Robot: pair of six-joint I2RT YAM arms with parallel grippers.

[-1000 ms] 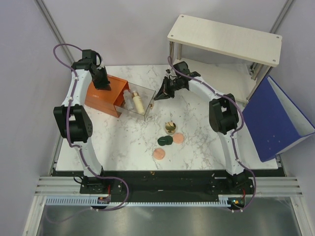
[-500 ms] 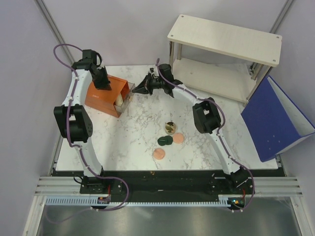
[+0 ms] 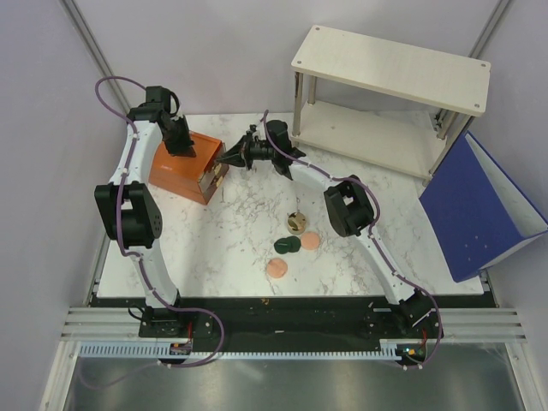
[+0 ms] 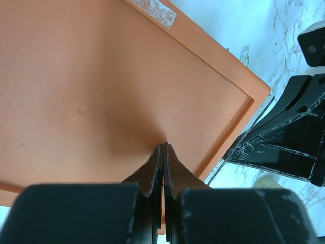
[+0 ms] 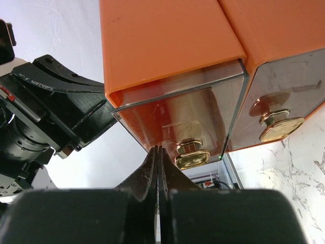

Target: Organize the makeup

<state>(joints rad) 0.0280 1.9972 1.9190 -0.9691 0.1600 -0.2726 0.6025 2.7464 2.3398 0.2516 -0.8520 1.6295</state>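
The orange-brown drawer box (image 3: pixel 175 167) stands at the back left. My left gripper (image 3: pixel 181 147) is shut, its tips pressed on the box top (image 4: pixel 163 147). My right gripper (image 3: pixel 224 159) is shut, its tips (image 5: pixel 158 148) against the clear drawer front (image 5: pixel 203 112) next to a gold knob (image 5: pixel 192 158). The drawer is almost fully in. The cream bottle and clear tube are mostly hidden inside it. The gold-lidded jar (image 3: pixel 296 223), dark green compact (image 3: pixel 286 245) and two peach-pink discs (image 3: pixel 309 241) (image 3: pixel 276 268) lie on the marble table (image 3: pixel 240 231).
A white two-tier shelf (image 3: pixel 390 64) stands at the back right. A blue binder (image 3: pixel 479 205) leans at the table's right edge. A second drawer with a gold knob (image 5: pixel 279 127) sits below the pushed one.
My right gripper has moved left and pushed the clear drawer, with the bottle and tube in it, into the orange box. My left gripper has stayed on the box top.
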